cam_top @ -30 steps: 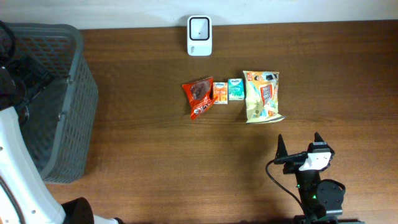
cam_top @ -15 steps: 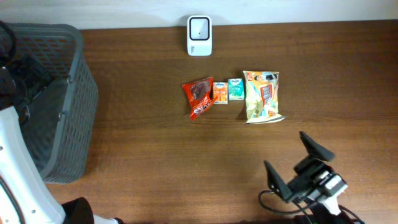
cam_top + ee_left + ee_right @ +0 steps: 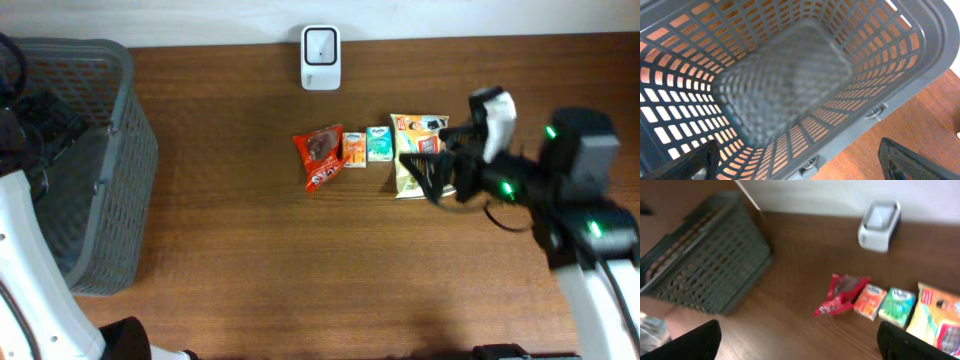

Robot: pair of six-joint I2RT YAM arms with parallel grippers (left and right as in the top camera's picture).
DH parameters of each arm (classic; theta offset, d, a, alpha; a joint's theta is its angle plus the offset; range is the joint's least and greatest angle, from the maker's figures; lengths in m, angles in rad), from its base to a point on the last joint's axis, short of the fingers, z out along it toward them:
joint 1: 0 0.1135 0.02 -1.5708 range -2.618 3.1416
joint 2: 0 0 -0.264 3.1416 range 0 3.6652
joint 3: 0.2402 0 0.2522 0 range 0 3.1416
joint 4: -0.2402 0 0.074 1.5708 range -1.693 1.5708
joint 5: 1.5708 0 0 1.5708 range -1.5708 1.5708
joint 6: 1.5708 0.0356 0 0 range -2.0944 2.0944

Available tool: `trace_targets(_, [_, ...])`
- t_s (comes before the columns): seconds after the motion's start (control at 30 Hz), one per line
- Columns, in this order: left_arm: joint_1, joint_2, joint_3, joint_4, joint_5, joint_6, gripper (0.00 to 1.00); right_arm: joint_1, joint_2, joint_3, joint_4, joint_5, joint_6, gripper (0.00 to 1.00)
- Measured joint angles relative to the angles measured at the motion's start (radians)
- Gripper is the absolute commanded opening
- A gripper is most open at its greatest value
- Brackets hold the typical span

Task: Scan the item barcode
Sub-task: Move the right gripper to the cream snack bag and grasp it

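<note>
A row of items lies mid-table: a red snack bag (image 3: 320, 156), an orange box (image 3: 354, 148), a teal box (image 3: 378, 144) and a yellow chip bag (image 3: 420, 155). The white barcode scanner (image 3: 321, 58) stands at the far edge. My right gripper (image 3: 430, 166) hovers open over the yellow bag, pointing left. The right wrist view shows the red bag (image 3: 842, 295), orange box (image 3: 871, 301), teal box (image 3: 896, 306), yellow bag (image 3: 940, 322) and scanner (image 3: 880, 225) ahead of the open gripper (image 3: 800, 347), which holds nothing. My left gripper (image 3: 800, 170) is open above the basket.
A grey slatted basket (image 3: 90, 160) stands at the table's left end; its inside (image 3: 785, 85) shows no items in the left wrist view. It also appears far left in the right wrist view as the basket (image 3: 705, 260). Bare wood lies between basket and items.
My right arm has swung from the table's front edge up to the yellow chip bag and turned to face left. The left arm and the items have not moved.
</note>
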Motion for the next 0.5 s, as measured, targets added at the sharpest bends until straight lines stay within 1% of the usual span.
trace_targets(0.03, [0.000,0.000,0.000,0.000,0.000,0.000,0.99,0.000,0.058,0.003,-0.019,0.042,0.057,0.98])
trace_targets(0.07, [0.000,0.000,0.000,0.001,0.000,0.000,0.99,0.001,0.129,0.013,-0.076,0.130,0.108,0.99])
trace_targets(0.1, [0.000,0.000,0.000,0.000,0.000,0.000,0.99,0.001,0.180,0.028,-0.114,0.193,0.132,0.99])
trace_targets(0.13, [0.000,0.000,0.000,0.000,0.000,0.000,0.99,0.001,0.244,0.067,-0.201,0.287,0.158,0.97])
trace_targets(0.17, [0.000,0.000,0.000,0.000,0.000,0.000,0.99,0.001,0.300,0.111,-0.246,0.345,0.171,0.82])
trace_targets(0.2, [0.000,0.000,0.000,0.001,0.000,0.000,0.99,0.001,0.369,0.161,-0.247,0.397,0.185,0.36])
trace_targets(0.23, [0.000,0.000,0.000,0.000,0.000,0.000,0.99,0.001,0.444,0.192,-0.217,0.437,0.207,0.23])
trace_targets(0.33, [0.000,0.000,0.000,0.000,0.000,0.000,0.99,0.001,0.596,0.202,-0.145,0.477,0.246,0.07])
trace_targets(0.4, [0.000,0.000,0.000,0.000,0.000,0.000,0.99,0.001,0.655,0.202,-0.122,0.485,0.261,0.04])
trace_targets(0.5, [0.000,0.000,0.000,0.000,0.000,0.000,0.99,0.001,0.742,0.202,-0.092,0.510,0.267,0.05])
